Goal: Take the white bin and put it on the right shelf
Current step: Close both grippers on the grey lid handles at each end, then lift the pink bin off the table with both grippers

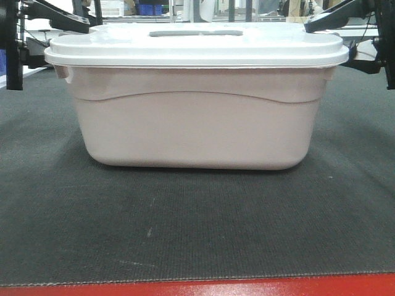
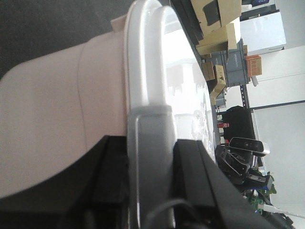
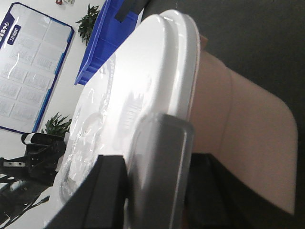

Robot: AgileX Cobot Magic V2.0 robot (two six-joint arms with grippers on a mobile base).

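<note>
The white bin (image 1: 197,123), a pale pinkish tub with a white lid (image 1: 197,46), stands in the middle of the dark mat (image 1: 197,228). My left gripper (image 1: 38,54) is at its left end and my right gripper (image 1: 361,54) at its right end. In the left wrist view, the left gripper (image 2: 151,176) is shut on the bin's grey end latch (image 2: 150,143), one black finger (image 2: 112,171) on each side. In the right wrist view, the right gripper (image 3: 159,195) is shut the same way on the other grey latch (image 3: 162,157). The right shelf is out of view.
A red strip (image 1: 197,287) runs along the mat's front edge. A blue open crate (image 3: 102,43) stands behind the bin. Cardboard boxes (image 2: 219,24) and clutter fill the room beyond the bin's far end.
</note>
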